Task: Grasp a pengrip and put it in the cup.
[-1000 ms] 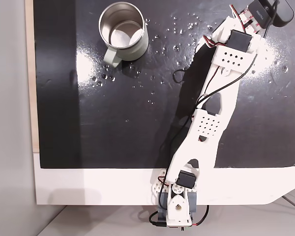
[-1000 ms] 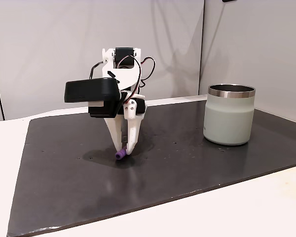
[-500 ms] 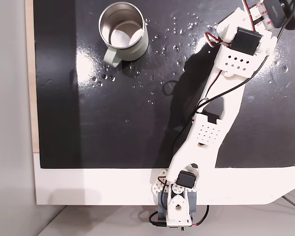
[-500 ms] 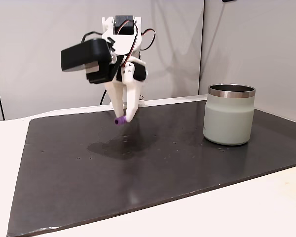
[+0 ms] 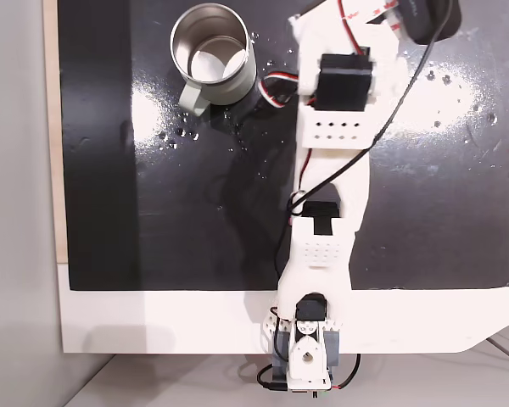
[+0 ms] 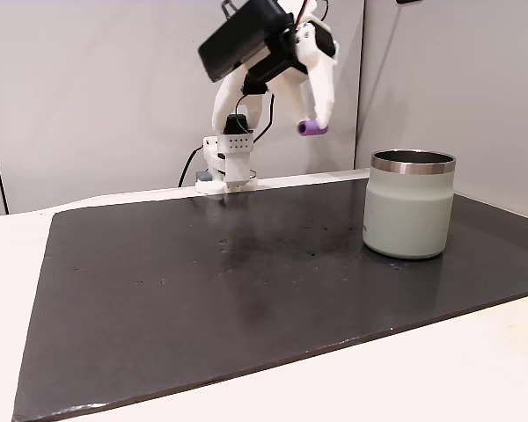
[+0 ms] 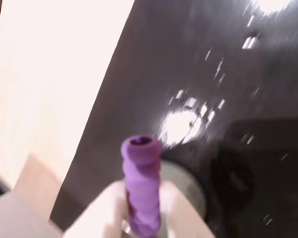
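while airborne, gripper (image 6: 314, 128) pinches pengrip (image 6: 311, 128).

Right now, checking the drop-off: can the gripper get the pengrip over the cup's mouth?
Probably yes. The gripper holds the pengrip above rim height, left of the cup in that fixed view, and nothing stands between them.

Lighting is bright and even in both fixed views, which are sharp. In a fixed view from above, glare patches mark the black mat (image 5: 195, 220) near its left edge and far right corner, and the arm (image 5: 327, 212) casts a soft shadow toward the left. The wrist view is motion-blurred: highlights on the mat streak, and the pengrip (image 7: 141, 186) and cup (image 7: 188, 183) are soft.
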